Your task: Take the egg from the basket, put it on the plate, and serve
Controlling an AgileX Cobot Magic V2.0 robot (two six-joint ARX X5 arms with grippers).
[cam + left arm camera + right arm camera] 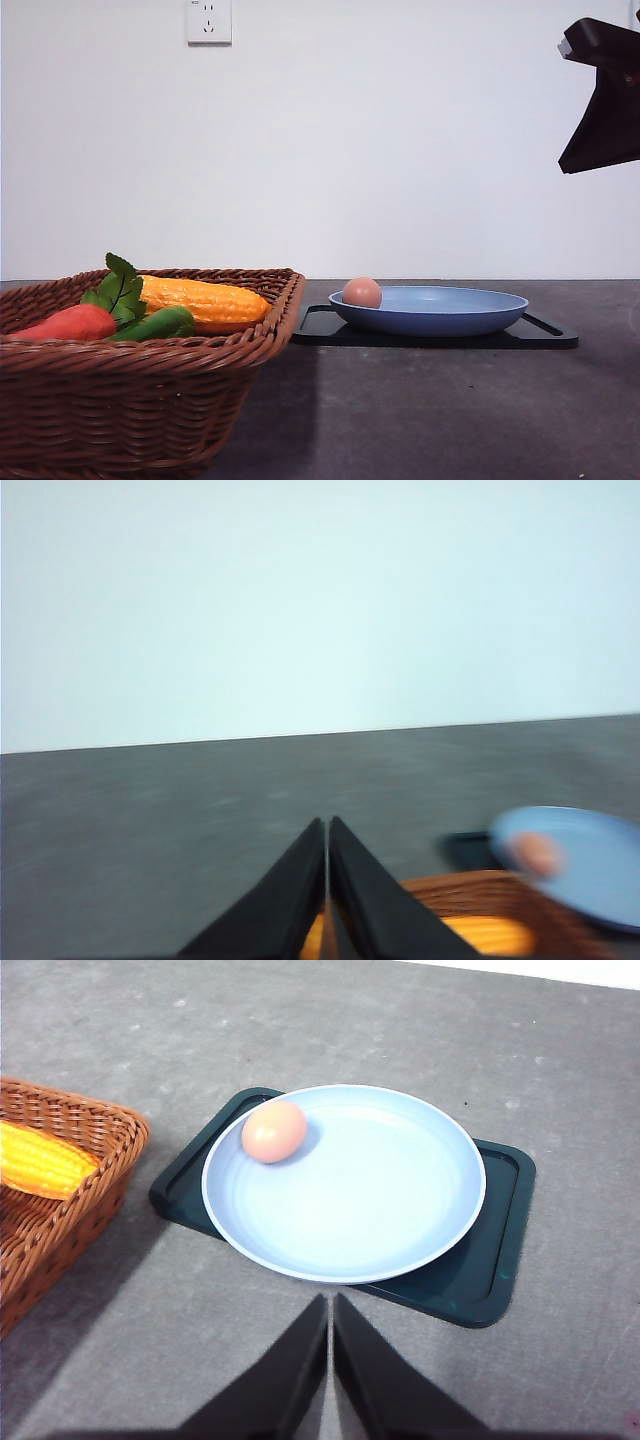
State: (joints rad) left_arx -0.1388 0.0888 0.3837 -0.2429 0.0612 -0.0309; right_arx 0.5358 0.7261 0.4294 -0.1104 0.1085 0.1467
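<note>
The right arm (603,95) is hanging high in the front view, dark and angular. Its gripper (329,1305) is pointing forward and somewhat down with the two black fingers pressed together. The left gripper (327,828) is pointing forward, its fingers likewise meeting at the tips.

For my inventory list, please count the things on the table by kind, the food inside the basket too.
Containers: 3, namely basket, plate, tray
Eggs: 1, the egg on the plate
Vegetables in the basket: 3, namely corn, carrot, one green vegetable
Total: 7
</note>
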